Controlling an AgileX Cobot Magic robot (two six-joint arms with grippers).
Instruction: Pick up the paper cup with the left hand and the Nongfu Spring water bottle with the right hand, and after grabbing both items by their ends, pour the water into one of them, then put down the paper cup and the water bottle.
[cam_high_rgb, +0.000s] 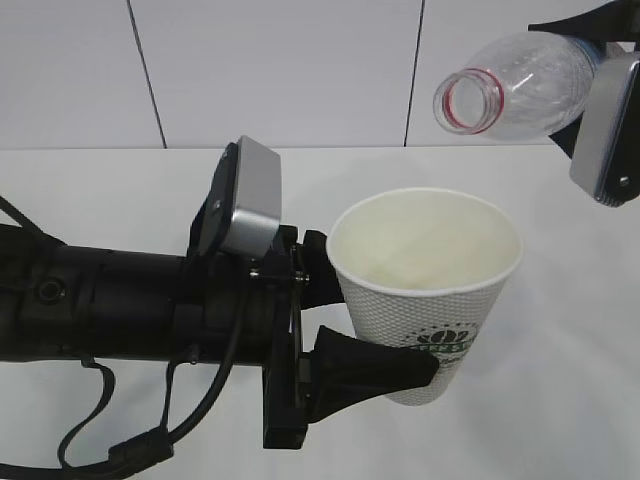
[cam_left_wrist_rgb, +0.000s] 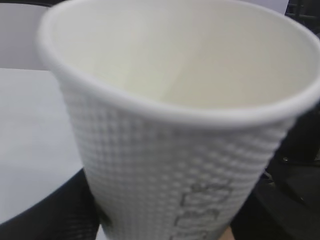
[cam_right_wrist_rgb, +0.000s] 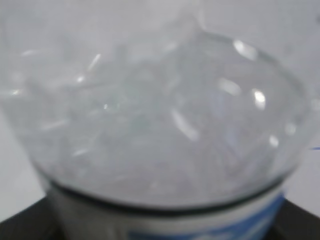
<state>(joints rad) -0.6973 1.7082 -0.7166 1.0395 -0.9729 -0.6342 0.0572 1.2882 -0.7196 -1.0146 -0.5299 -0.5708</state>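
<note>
The white dimpled paper cup (cam_high_rgb: 425, 290) with green lettering stands upright above the table. My left gripper (cam_high_rgb: 385, 315) is shut on its lower part, one black finger (cam_high_rgb: 380, 368) in front and one behind. In the left wrist view the cup (cam_left_wrist_rgb: 175, 165) fills the frame between dark fingers (cam_left_wrist_rgb: 50, 215). The clear Nongfu Spring water bottle (cam_high_rgb: 520, 85) lies tilted at the upper right with its red-ringed open mouth (cam_high_rgb: 470, 100) towards the cup. My right gripper (cam_high_rgb: 585, 80) is shut on its far end. Its ribbed body (cam_right_wrist_rgb: 160, 125) fills the right wrist view. No stream of water shows.
The white table (cam_high_rgb: 560, 400) runs under both arms, with white wall panels (cam_high_rgb: 300, 70) behind. My left arm's black body (cam_high_rgb: 120, 300) and its loose cable (cam_high_rgb: 120, 440) take up the lower left. A silver-grey box (cam_high_rgb: 605, 130) hangs under the right gripper.
</note>
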